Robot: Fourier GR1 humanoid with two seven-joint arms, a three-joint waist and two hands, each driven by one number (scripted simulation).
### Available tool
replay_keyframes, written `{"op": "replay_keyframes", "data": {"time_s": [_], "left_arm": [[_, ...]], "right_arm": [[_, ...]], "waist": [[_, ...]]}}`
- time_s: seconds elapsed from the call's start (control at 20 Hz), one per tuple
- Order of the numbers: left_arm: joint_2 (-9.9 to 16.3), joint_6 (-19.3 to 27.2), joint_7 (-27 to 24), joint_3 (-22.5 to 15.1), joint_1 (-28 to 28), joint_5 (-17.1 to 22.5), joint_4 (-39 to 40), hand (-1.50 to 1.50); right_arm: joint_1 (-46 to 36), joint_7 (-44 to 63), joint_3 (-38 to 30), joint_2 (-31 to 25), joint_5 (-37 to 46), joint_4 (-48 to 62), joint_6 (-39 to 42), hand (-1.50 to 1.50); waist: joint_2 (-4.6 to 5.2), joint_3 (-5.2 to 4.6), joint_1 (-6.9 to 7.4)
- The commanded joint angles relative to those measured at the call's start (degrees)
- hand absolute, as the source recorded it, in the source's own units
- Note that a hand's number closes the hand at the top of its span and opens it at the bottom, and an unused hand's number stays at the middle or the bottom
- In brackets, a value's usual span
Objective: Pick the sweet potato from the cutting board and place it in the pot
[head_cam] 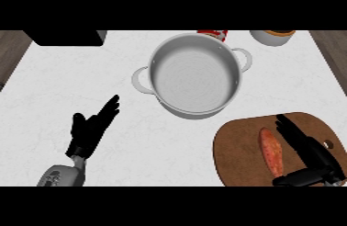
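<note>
The white counter [81, 78] is evenly, brightly lit.

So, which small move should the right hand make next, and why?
Probably curl the right hand round the sweet potato: its fingers lie straight alongside it on the cutting board, not yet gripping, and the pot is empty.

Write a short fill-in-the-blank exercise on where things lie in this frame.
1. The sweet potato lies on the ____.
2. The pot holds ____.
3. The right hand lies with straight fingers on the sweet potato's ____ side.
4. The left hand rests open above the ____.

Missing words: cutting board; nothing; right; counter
</note>
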Motion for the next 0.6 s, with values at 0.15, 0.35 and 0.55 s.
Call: {"op": "replay_keyframes", "data": {"time_s": [0.15,0.35,0.55], "left_arm": [[-0.3,-0.9,-3.8,-0.2,2.7,-1.5,1.1,0.00],[0.5,-2.0,0.1,0.6,1.2,-0.5,-1.6,0.00],[-1.4,0.7,2.1,0.0,1.3,-1.3,-3.5,0.00]], "right_arm": [[-1.9,-10.1,4.9,2.2,11.9,5.6,-3.4,1.50],[-2.8,-13.8,2.5,3.7,8.6,12.3,-0.7,1.50],[-2.7,-16.0,2.4,5.9,8.5,13.9,-1.6,1.50]], "waist": [[0.60,0.72,0.62],[0.60,0.76,0.79],[0.54,0.79,1.07]]}}
